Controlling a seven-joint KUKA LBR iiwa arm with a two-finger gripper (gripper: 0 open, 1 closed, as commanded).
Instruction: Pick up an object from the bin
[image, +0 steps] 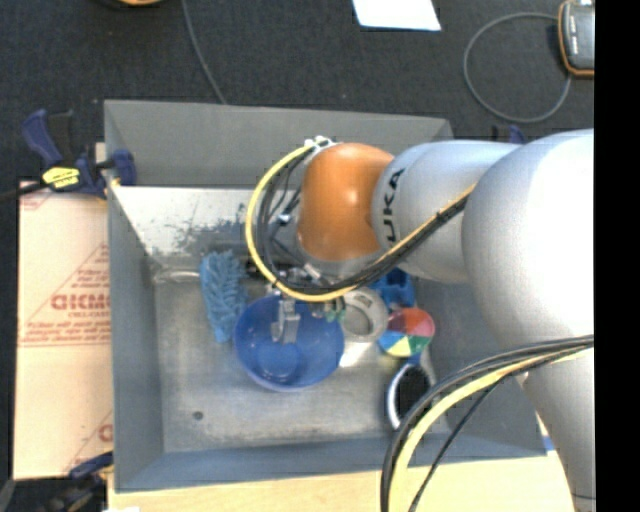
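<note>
so the gripper (288, 325) sits right above the inside of the blue bowl (262, 355) in the middle of the bin (140, 400), blue brush (221, 287) just left of it, and i can't tell if that gripper's open or closed.

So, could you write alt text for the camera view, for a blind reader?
The robot's gripper hangs over a blue bowl in the middle of a grey metal bin. A blue brush lies left of the bowl; a white tape roll, a multicoloured ball and a black cup lie to its right.
</note>
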